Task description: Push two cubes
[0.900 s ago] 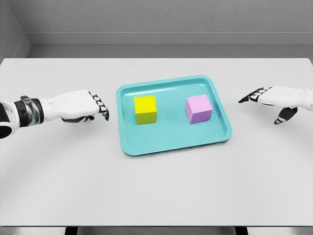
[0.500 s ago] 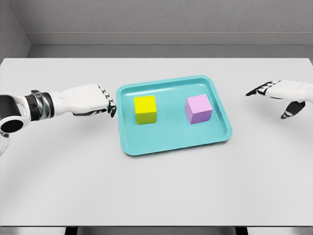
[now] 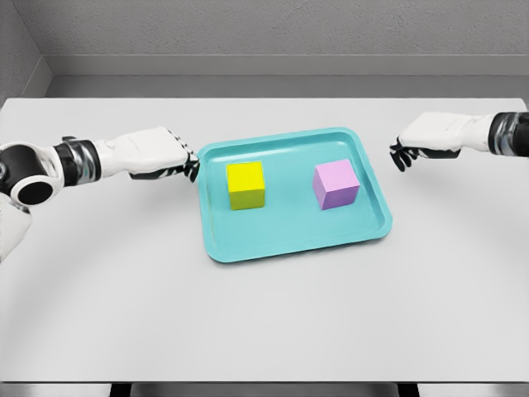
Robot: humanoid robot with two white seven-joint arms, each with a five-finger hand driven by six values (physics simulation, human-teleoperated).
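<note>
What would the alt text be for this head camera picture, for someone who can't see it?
A yellow cube and a pink cube sit apart in a teal tray on a grey table. Two white robot hands flank the tray: the left hand at its left rim, the right hand just off its right side.

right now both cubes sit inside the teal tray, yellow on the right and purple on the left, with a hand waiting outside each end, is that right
Not quite: the sides are swapped. The head view shows the yellow cube in the left part of the teal tray and the purple cube in the right part. The rest holds: both cubes are inside the tray, the left hand is outside its left end and the right hand outside its right end.
</note>
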